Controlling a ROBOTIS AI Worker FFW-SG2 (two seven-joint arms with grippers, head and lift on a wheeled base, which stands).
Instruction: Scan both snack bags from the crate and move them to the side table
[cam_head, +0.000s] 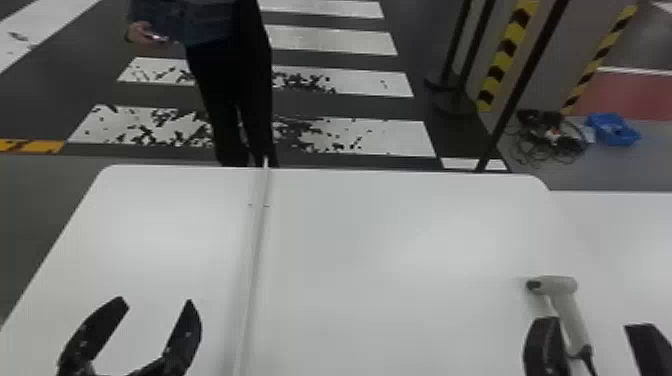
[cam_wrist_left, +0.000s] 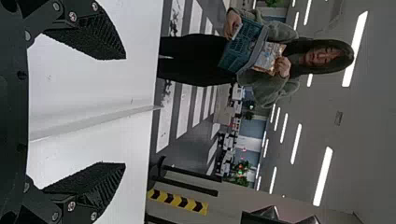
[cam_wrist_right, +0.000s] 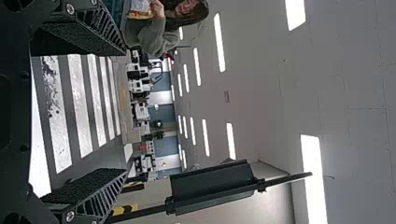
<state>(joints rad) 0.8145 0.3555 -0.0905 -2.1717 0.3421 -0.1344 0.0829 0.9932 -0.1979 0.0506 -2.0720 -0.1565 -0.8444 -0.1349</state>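
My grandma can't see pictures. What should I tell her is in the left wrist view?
A person stands beyond a white table, holding a crate and a snack bag. Nearer, the robot's left gripper has its jaws wide open, with nothing between them. Behind are a striped floor and bright ceiling lights.
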